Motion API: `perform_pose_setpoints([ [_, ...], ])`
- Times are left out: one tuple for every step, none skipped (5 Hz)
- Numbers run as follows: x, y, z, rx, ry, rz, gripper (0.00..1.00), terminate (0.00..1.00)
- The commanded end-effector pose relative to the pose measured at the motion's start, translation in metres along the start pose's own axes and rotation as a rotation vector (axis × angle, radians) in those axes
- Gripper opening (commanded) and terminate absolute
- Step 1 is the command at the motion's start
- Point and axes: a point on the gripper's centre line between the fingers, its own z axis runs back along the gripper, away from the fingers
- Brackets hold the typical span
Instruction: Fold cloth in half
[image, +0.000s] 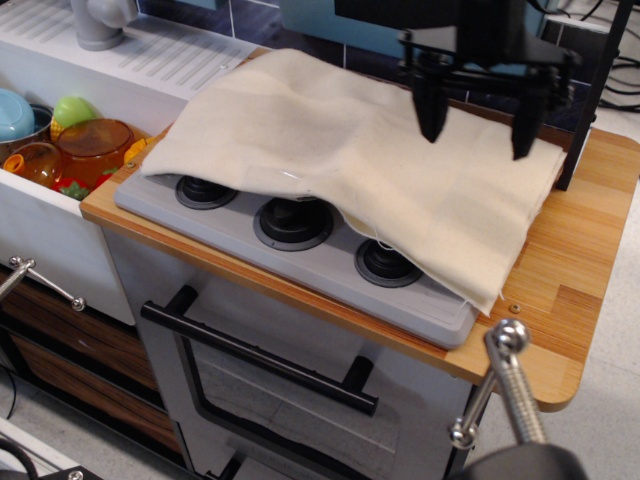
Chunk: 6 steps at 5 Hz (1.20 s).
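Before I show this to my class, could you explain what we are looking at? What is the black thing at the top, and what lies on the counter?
This is one view, taken from in front of and above a toy kitchen. The black thing is a robot arm's gripper, two fingers pointing down, spread open, holding nothing. Below it a cream cloth lies draped over a grey stovetop, whose three front knobs show. The stovetop sits on a wooden counter above an oven door. At the left, a sink holds coloured dishes.
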Motion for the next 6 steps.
perform_pose_setpoints([
  [0.028, -0.017, -0.015, 0.143, -0.061, -0.046, 1.00, 0.00],
  [0.031, -0.021, -0.034, 0.198, -0.030, -0.053, 1.00, 0.00],
  [0.030, -0.027, -0.052, 0.228, -0.001, -0.074, 1.00, 0.00],
  [0.032, -0.033, -0.067, 0.262, -0.028, -0.068, 1.00, 0.00],
  [0.035, -0.026, -0.071, 0.301, -0.047, -0.049, 1.00, 0.00],
  [0.036, -0.006, -0.071, 0.335, -0.071, -0.003, 0.00, 0.00],
])
